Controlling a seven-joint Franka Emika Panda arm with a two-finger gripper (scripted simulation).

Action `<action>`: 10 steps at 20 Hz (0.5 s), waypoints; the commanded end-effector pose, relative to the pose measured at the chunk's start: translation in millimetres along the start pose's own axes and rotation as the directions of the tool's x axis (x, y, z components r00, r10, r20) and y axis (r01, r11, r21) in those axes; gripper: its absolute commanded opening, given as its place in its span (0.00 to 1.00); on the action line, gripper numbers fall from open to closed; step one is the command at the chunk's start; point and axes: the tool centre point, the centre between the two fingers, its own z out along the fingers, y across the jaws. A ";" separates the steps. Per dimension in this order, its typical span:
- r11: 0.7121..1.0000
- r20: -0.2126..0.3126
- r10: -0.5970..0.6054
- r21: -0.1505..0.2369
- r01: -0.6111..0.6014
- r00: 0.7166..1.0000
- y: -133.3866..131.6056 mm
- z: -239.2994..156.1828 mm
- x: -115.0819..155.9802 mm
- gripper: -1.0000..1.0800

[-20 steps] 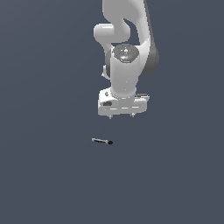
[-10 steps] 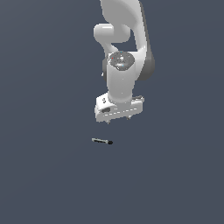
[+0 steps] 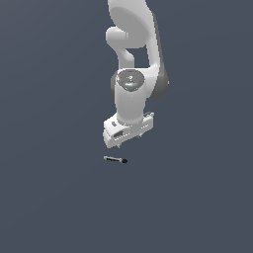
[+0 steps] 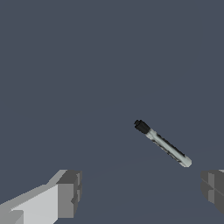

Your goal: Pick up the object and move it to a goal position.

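The object is a tiny thin grey stick with a black rounded tip, lying flat on the dark floor. In the exterior view it rests just below the white gripper, black tip toward the exterior view's right. The wrist view shows the stick lying slanted on the floor between and beyond the two grey fingertips. The gripper is open wide, nothing between its fingers, and it hangs above the object without touching it.
The white arm rises from the gripper to the frame's upper edge. Plain dark grey floor surrounds the stick on all sides.
The gripper has moved toward the exterior view's left and lower, turning slightly, coming nearer to the stick. The stick has not moved.
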 end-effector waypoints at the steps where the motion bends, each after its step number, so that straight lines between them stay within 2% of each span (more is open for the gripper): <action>1: 0.998 0.001 -0.065 -0.002 0.065 0.998 5.4 6.1 -0.1 0.96; 5: 0.986 0.003 -0.165 -0.005 0.165 0.986 13.7 15.7 -0.5 0.96; 10: 0.958 0.004 -0.288 -0.007 0.288 0.958 24.0 27.8 -1.3 0.96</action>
